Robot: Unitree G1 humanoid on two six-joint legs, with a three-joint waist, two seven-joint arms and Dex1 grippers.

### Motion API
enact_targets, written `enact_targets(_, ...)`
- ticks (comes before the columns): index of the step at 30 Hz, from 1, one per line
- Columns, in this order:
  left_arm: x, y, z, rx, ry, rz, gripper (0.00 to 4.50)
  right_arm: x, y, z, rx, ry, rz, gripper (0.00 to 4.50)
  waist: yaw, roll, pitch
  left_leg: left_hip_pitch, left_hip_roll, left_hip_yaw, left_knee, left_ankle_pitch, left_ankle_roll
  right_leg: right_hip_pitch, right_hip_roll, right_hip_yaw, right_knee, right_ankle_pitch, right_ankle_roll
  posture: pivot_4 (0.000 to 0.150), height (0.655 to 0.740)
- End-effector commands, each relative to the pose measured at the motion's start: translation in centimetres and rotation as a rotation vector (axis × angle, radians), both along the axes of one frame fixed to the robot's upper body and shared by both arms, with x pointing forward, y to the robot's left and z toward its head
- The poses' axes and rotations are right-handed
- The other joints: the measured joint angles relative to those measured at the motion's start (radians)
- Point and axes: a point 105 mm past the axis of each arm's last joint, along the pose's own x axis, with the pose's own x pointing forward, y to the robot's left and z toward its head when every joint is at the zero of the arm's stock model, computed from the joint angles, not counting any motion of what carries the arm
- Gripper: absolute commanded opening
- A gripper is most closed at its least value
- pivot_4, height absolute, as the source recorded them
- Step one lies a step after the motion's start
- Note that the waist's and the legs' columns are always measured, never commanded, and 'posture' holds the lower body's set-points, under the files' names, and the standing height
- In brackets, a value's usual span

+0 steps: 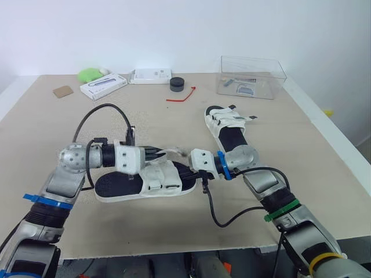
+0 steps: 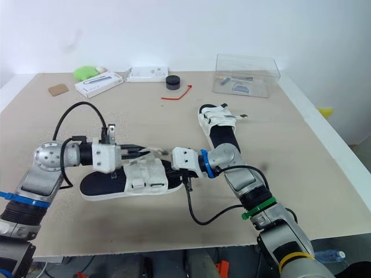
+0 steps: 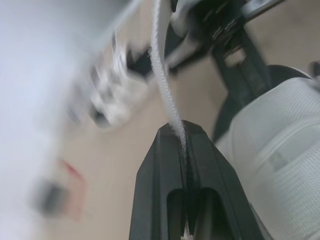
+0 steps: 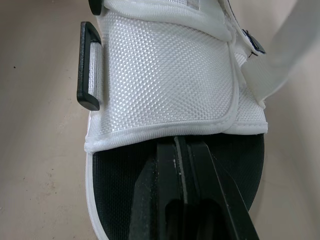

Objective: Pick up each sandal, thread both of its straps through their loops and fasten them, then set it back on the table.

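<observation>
Pinching strap [image 3: 161, 75], left end effector [image 3: 181, 131], sandal [image 1: 116, 186] half-hidden

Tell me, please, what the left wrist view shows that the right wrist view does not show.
Left wrist view: the left gripper shut on a thin white strap that rises from its tips. Right wrist view: the right gripper, fingers closed together, over the black footbed, and a black loop at the upper's side. Both: the white mesh upper of the sandal.
</observation>
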Motion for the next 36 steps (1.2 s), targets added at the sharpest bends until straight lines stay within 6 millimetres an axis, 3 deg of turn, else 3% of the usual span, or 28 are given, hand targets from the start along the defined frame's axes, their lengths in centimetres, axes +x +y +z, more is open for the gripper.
enact_targets(1, -0.9, -0.1, 0.6, 0.041, -0.141, -0.085, 0.07, 0.1, -1.1, -2.7, -0.103, 0.058, -0.04, 0.0, 0.0, 0.0, 0.0, 0.0, 0.0, 0.0, 0.0, 0.0, 0.0, 0.0, 0.0, 0.0, 0.0, 0.0, 0.0, 0.15, 0.74)
enact_targets(7, -2.3, -0.5, -1.5, 0.115, -0.066, -0.154, 0.07, -0.1, -0.9, -2.7, -0.102, 0.061, -0.032, 0.0, -0.002, 0.0, 0.0, -0.001, 0.0, 0.0, 0.0, -0.001, 0.002, 0.0, 0.001, 0.0, 0.0, 0.002, 0.004, 0.15, 0.74)
enact_targets(10, -2.8, -0.6, -1.0, 0.093, 0.004, -0.158, 0.92, -0.1, -0.9, -2.7, -0.101, 0.062, -0.032, 0.0, -0.002, 0.0, 0.0, -0.001, 0.001, 0.0, 0.0, -0.001, 0.003, -0.001, 0.002, -0.002, 0.0, 0.002, 0.003, 0.15, 0.74)
enact_targets(14, -3.3, -0.7, -0.1, 0.074, 0.1, -0.143, 2.81, -0.2, -0.9, -2.9, -0.103, 0.064, -0.03, 0.0, -0.002, 0.0, 0.0, -0.001, 0.001, -0.001, 0.0, -0.001, 0.003, -0.001, 0.002, -0.003, 0.0, 0.001, 0.003, 0.15, 0.74)
enact_targets(16, -3.4, -0.5, 0.6, 0.047, 0.147, -0.121, 2.81, -0.3, -0.8, -3.0, -0.103, 0.067, -0.025, 0.0, -0.002, 0.0, 0.0, -0.001, 0.001, -0.001, 0.0, -0.001, 0.003, -0.001, 0.002, -0.003, 0.0, 0.001, 0.002, 0.15, 0.74)
enact_targets(19, -3.3, 0.3, 1.4, -0.081, 0.379, -0.017, 2.81, -0.4, -0.8, -3.1, -0.101, 0.069, -0.021, 0.0, -0.004, 0.0, 0.0, -0.001, 0.002, -0.001, 0.0, -0.001, 0.003, -0.001, 0.003, -0.004, 0.0, 0.001, 0.002, 0.15, 0.74)
enact_targets(23, -5.8, 2.5, -0.8, -0.192, 0.921, 0.123, 2.81, -0.3, -0.7, -3.0, -0.099, 0.069, -0.017, 0.0, -0.009, 0.001, 0.001, 0.0, 0.004, -0.001, 0.0, -0.003, 0.005, -0.001, 0.004, -0.005, 0.0, 0.0, 0.001, 0.15, 0.74)
enact_targets(27, -8.3, 3.0, -1.6, -0.235, 1.229, 0.174, 2.81, -0.5, -0.7, -3.1, -0.099, 0.074, -0.013, 0.0, -0.001, -0.001, 0.001, 0.0, 0.005, -0.005, 0.0, -0.004, 0.006, -0.001, 0.004, -0.009, 0.001, -0.005, -0.006, 0.15, 0.74)
enact_targets(30, -9.7, 2.7, -1.8, -0.299, 1.353, 0.195, 2.81, -0.6, -0.7, -3.2, -0.101, 0.077, -0.008, 0.0, -0.002, 0.002, 0.002, 0.0, 0.006, -0.005, 0.0, -0.004, 0.006, -0.001, 0.004, -0.009, 0.001, -0.005, -0.006, 0.15, 0.74)
enact_targets(36, -8.7, 2.1, -5.6, -0.473, 1.503, 0.411, 2.81, -0.6, -0.5, -3.2, -0.1, 0.081, -0.002, 0.0, -0.002, 0.003, 0.001, 0.001, 0.005, -0.006, -0.001, -0.004, 0.006, -0.001, 0.005, -0.008, 0.001, -0.006, -0.007, 0.15, 0.74)
